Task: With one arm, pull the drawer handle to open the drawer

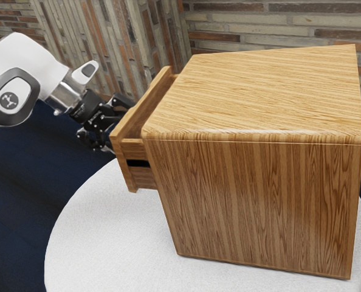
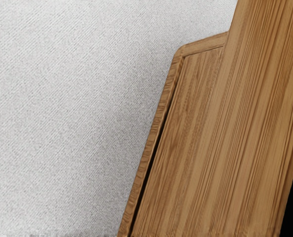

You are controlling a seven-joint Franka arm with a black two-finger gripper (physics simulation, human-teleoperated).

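In the exterior view, our claw (image 1: 109,121) sits right at the front of the drawer (image 1: 139,118). The drawer stands pulled partway out of the wooden cabinet (image 1: 259,158), showing a dark gap behind its front panel. The cabinet rests on the white table (image 1: 107,243). That panel hides the claw's tip, so we cannot tell whether it is clenched or released.

In the wrist view, the drawer (image 2: 205,148) shows its framed wooden front close under our hand, with the table (image 2: 62,98) beside it.
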